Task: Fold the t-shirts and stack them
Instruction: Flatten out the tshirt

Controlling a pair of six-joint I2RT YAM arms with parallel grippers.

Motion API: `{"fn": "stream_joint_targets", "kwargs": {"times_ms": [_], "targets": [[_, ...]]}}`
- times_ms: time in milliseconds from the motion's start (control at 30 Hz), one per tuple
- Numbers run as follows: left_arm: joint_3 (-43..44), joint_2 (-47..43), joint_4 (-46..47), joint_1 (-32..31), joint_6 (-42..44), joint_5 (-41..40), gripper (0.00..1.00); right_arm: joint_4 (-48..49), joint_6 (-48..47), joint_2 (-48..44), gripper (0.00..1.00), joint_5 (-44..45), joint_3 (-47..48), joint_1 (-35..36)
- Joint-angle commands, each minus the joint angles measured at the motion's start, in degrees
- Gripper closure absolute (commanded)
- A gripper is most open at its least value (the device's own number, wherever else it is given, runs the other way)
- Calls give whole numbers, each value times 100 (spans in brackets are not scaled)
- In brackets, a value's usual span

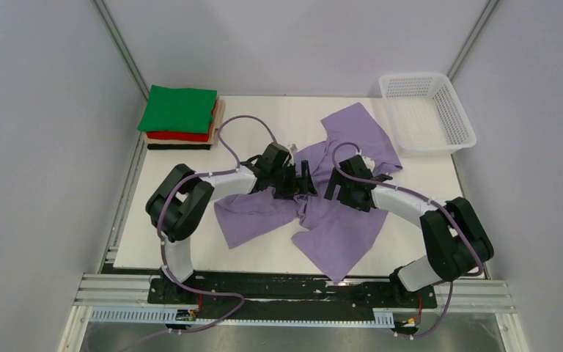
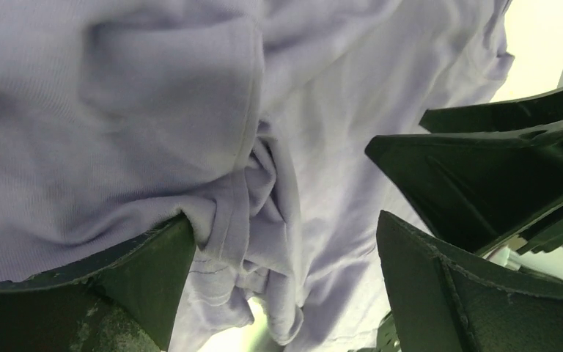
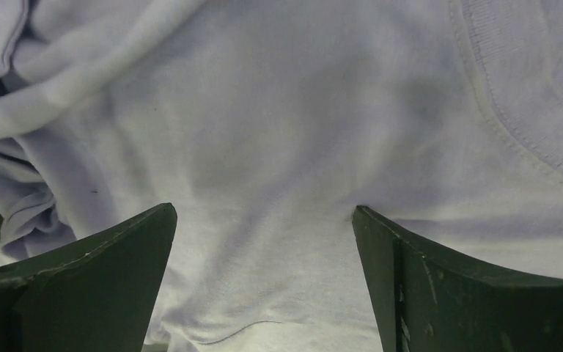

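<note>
White tabletop (image 1: 293, 117) between pale walls, seen from above: the lavender t-shirt (image 1: 337, 227) lies crumpled beneath both grippers. The left gripper (image 1: 299, 180) and right gripper (image 1: 331, 189) hover close together over its bunched middle, jaws apart, holding nothing. Well off to the left gripper's left sits the folded stack (image 1: 179, 110), green over red and tan. Beyond the right gripper, to its right, the mesh basket (image 1: 440, 147) shows nothing inside.

Left wrist view: released fingers (image 2: 117, 293) straddle a twisted ridge of cloth.

Right wrist view: spread fingers (image 3: 95, 271) frame flatter fabric, with the ribbed neckband (image 3: 484, 66) ahead and to the right.

The cloth looks light, limp and prone to wrinkling. A hem or shoulder seam seems a better place to pinch than the bunch.
</note>
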Motion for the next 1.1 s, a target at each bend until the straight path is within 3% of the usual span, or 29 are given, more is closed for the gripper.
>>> {"fn": "stream_joint_targets", "kwargs": {"times_ms": [0,200,400,600,733,833,933,1067], "targets": [[493,754,-154,6,150,-371,0,62,77,570,0,329,171,-417],[706,283,-671,24,467,-647,0,85,-212,766,0,411,569,-820],[-310,-1557,-1535,-28,639,-1456,0,91,-366,-404,0,158,452,-805],[-1332,-3512,-3434,-110,173,-2639,0,77,-219,-1662,0,-185,-381,-817],[-1875,-4487,-4782,-95,-707,-3736,0,44,-187,-2253,0,-302,-821,-842],[-2310,-5288,-4918,62,-1143,-4104,0,18,-194,-2497,0,-330,-948,-847],[-2853,-5926,-4460,409,-1315,-4016,0,-3,-223,-2549,0,-332,-943,-848],[-3255,-6074,-4017,922,-1213,-3710,0,-33,-226,-2493,0,-368,-955,-841]]}}
